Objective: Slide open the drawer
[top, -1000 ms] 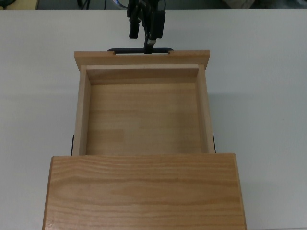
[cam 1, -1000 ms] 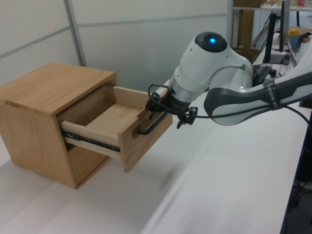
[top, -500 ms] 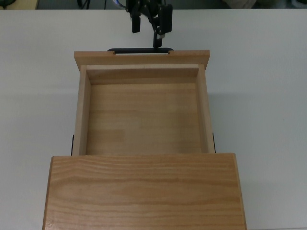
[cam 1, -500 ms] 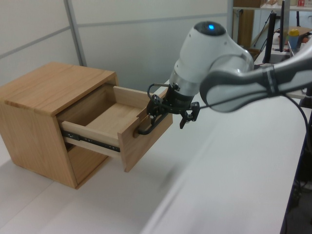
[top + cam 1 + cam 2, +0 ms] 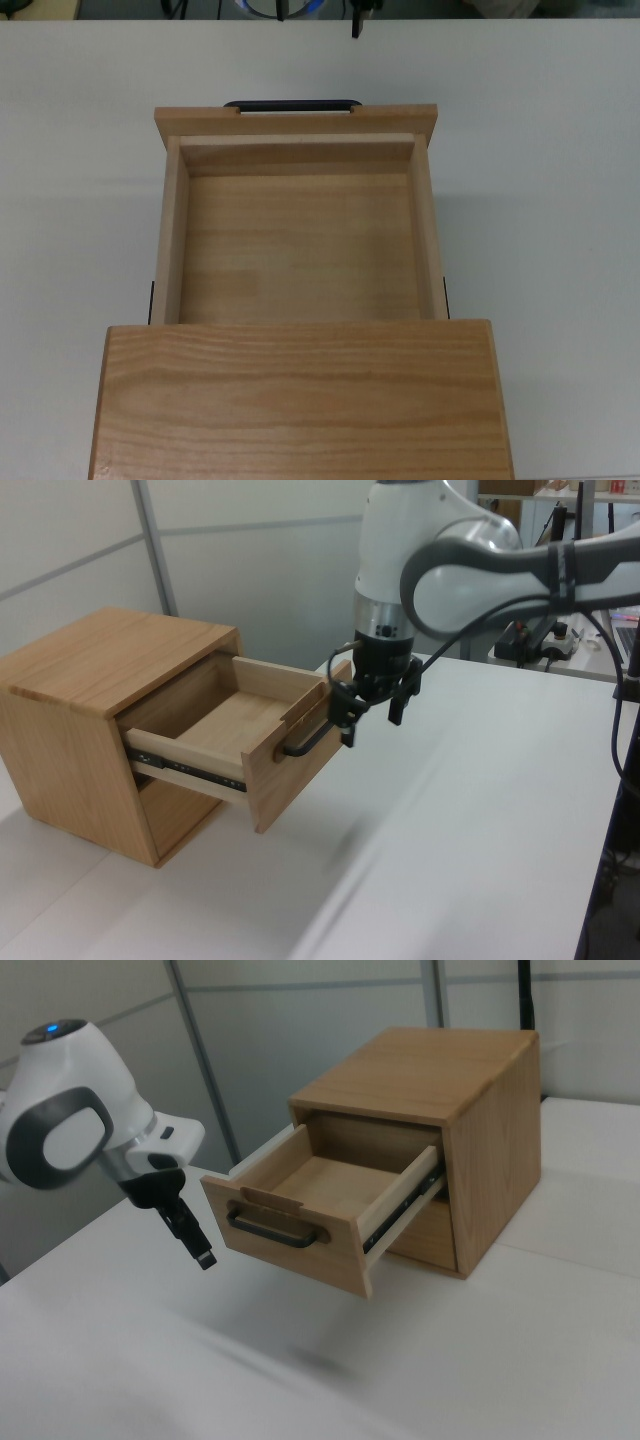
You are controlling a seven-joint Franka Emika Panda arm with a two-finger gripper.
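The pale, boxy wooden drawer (image 5: 240, 742) is jutting from the grained cabinet (image 5: 95, 665) on the smooth white bench (image 5: 480, 820). The black pincer (image 5: 372, 712) is hanging spread, empty, beside the thin U-shaped handle (image 5: 272, 1230).

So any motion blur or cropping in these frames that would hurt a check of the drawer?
Top view: drawer sharp, end effector nearly cropped out at the upper edge. Left view: soft smear on the table, arm cut off at the top. Right view: blurred streak on the table below the drawer front.
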